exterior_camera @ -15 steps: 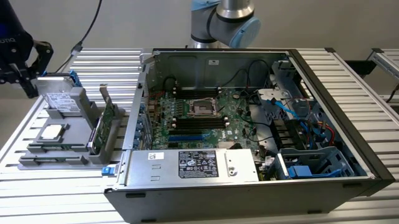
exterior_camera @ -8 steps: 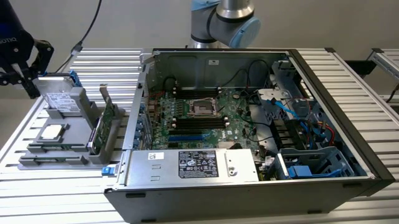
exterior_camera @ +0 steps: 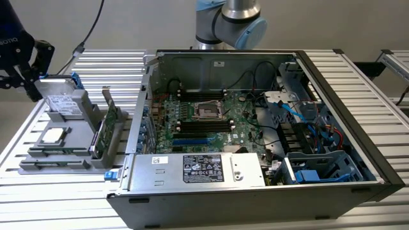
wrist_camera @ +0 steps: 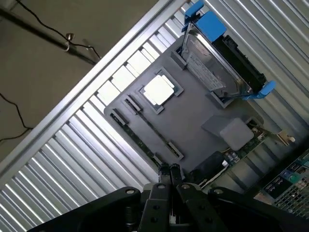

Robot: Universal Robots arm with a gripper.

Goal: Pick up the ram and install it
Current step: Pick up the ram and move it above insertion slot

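Observation:
The ram (wrist_camera: 138,140) is a thin green stick lying on edge in a long slot of the grey parts holder (wrist_camera: 193,130), between two small black clips. My gripper (wrist_camera: 169,170) hovers above the holder's edge close to one end of that slot, its two fingers pressed together with nothing between them. In the exterior view the gripper (exterior_camera: 27,79) hangs over the far left of the holder (exterior_camera: 64,143). The open computer case (exterior_camera: 345,100) holds the motherboard (exterior_camera: 204,120), whose black memory slots (exterior_camera: 204,126) run across its middle.
On the holder stand a silver drive with blue clips (wrist_camera: 217,67), a white-topped square chip (wrist_camera: 158,90) and a taller green card with a metal bracket (exterior_camera: 108,127). The power supply (exterior_camera: 198,170) and a blue drive cage (exterior_camera: 319,167) fill the case's near side. Ribbed aluminium table (wrist_camera: 72,159) all around.

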